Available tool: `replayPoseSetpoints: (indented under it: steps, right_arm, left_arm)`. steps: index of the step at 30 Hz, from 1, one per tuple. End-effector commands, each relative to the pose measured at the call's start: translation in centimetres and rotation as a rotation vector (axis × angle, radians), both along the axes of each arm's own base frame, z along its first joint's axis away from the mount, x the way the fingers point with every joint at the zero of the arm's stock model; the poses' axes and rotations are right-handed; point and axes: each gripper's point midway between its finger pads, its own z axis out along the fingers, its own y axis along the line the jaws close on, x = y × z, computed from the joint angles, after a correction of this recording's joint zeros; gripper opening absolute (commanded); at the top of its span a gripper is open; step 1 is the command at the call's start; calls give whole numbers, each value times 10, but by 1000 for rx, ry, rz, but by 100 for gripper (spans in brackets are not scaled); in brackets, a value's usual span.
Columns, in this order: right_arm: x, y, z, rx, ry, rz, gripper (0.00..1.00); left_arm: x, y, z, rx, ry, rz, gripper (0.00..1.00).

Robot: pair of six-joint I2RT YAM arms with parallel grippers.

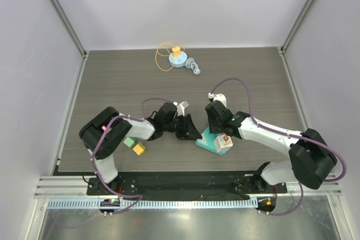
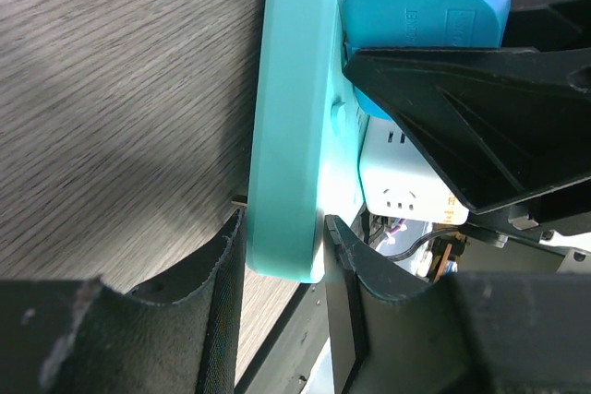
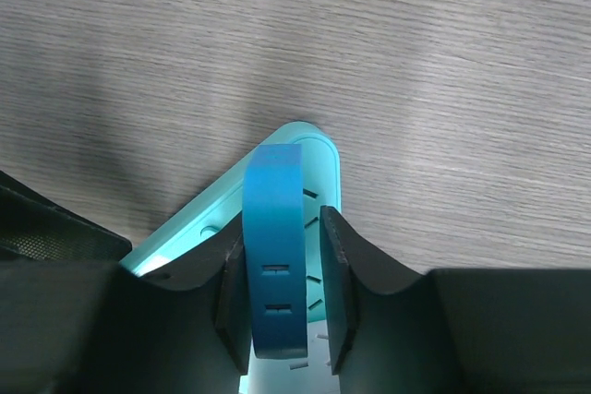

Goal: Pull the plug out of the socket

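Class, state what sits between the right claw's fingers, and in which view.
The blue plug, standing on the teal socket strip; the right wrist view shows it.

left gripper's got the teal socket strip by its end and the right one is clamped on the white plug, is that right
Not quite. The right gripper is closing on the blue plug, not a white one, as the right wrist view shows. The left gripper does hold the teal socket strip by its end.

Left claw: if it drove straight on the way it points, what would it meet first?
The left claw straddles the teal power strip, so that strip's end comes first; further on, probably the right claw closing on the blue plug, though depth is unclear.
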Motion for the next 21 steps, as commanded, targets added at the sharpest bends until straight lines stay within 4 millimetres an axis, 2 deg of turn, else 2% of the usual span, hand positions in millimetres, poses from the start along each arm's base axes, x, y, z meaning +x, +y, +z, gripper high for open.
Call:
replayPoseSetpoints:
  steps: [1, 6, 15, 21]
  right_arm:
    - [3, -6, 10, 6, -50, -39, 34]
    - [7, 1, 15, 41, -64, -44, 29]
    - [13, 8, 27, 74, -96, -57, 1]
    - [17, 7, 42, 101, -138, -89, 1]
  left_arm:
    - [2, 19, -28, 105, 35, 58, 0]
    - [1, 22, -30, 121, 37, 66, 0]
    - [2, 24, -35, 153, 50, 67, 0]
    - [5, 27, -41, 196, 61, 91, 0]
